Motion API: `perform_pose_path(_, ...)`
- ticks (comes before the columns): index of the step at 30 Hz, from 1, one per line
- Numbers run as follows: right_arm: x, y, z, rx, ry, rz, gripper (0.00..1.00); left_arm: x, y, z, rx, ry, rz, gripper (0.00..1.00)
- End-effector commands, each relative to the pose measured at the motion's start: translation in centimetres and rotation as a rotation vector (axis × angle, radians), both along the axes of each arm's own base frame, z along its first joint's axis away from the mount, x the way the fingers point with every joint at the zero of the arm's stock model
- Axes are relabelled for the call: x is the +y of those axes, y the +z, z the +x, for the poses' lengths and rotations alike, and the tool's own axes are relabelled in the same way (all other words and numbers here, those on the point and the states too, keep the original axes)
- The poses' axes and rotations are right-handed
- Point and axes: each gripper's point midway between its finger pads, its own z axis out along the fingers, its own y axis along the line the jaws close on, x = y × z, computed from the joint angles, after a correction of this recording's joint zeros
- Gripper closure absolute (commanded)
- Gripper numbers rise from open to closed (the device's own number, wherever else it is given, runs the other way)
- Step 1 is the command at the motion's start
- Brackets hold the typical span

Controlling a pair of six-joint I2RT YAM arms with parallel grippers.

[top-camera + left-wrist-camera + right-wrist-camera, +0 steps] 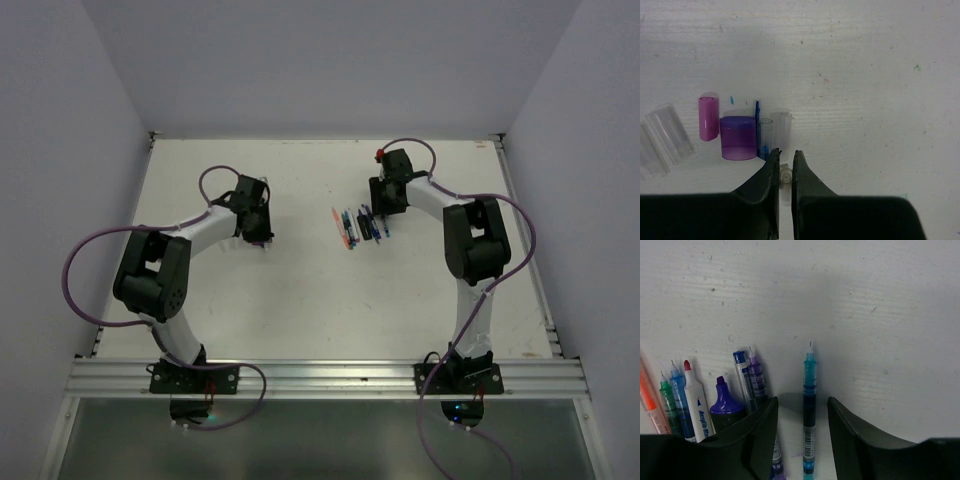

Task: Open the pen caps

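Pink cap (708, 119), stubby purple cap (738, 137), two clear caps (781, 128), loose in a row

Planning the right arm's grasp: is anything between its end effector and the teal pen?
Nothing visible: the slim teal plastic pen lies between the fingers of the open right end effector; other pens lie beside it.

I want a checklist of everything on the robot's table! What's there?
Surface: white table, speckled.
Job's things: pens by the right arm; pink cap, purple cap and clear caps lying before the left pincer.
Clutter: nothing seen.
Pincers: left shut on a small clear piece; right pincer open, straddling a teal pen.
Cables: purple cables loop off both arms.
Surroundings: white walls, metal rail.
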Motion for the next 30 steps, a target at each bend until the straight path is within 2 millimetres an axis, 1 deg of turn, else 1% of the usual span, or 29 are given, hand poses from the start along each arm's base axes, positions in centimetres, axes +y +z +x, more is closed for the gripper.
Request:
perform_pose_path(1,0.3,2.1,1.5,-0.062,-0.011,0.017,0.52,-0.1,1.2,1.5,-0.047,-0.006,0.045,1.00)
perform_pose_path(5,0.4,3.5,1.4,-0.089,-0.011,0.034,0.50,-0.7,1.5,2.3,-0.055,-0.013,0.037,0.99)
perform_pose_path(8,0.4,4.7,1.1,-0.109,-0.009,0.043,0.49,-1.1,1.2,2.5,-0.048,-0.021,0.040,0.95)
perform_pose_path(9,0.4,5.0,1.1,-0.118,-0.009,0.045,0.49,-1.2,0.8,2.4,-0.037,-0.023,0.040,0.95)
perform_pose_path(14,0.2,6.4,0.3,-0.147,-0.005,0.050,0.49,-1.5,0.4,2.6,-0.039,-0.024,0.035,0.95)
perform_pose_path(16,0.1,6.4,0.0,-0.143,-0.003,0.052,0.49,-1.6,0.4,2.8,-0.041,-0.025,0.034,0.94)
perform_pose_path(18,0.2,6.8,-0.2,-0.151,0.001,0.065,0.50,-1.7,0.0,2.9,-0.032,-0.027,0.035,0.93)
perform_pose_path(19,0.2,6.6,-0.5,-0.147,0.002,0.067,0.49,-1.7,-0.1,2.9,-0.028,-0.029,0.036,0.93)
perform_pose_path(20,0.2,6.9,-0.5,-0.155,0.000,0.075,0.50,-1.8,-0.2,2.9,-0.027,-0.032,0.034,0.92)
perform_pose_path(23,0.2,6.8,-1.0,-0.152,0.002,0.081,0.50,-1.8,-0.5,2.9,-0.023,-0.030,0.038,0.88)
perform_pose_path(25,0.2,7.0,-1.2,-0.155,0.002,0.088,0.50,-1.6,-0.7,2.8,-0.019,-0.026,0.048,0.84)
perform_pose_path(29,0.3,7.5,-1.6,-0.164,0.000,0.096,0.50,-1.4,-1.1,2.7,-0.009,-0.023,0.057,0.80)
perform_pose_path(30,0.2,7.5,-1.6,-0.166,-0.001,0.095,0.50,-1.4,-1.2,2.7,-0.008,-0.022,0.059,0.77)
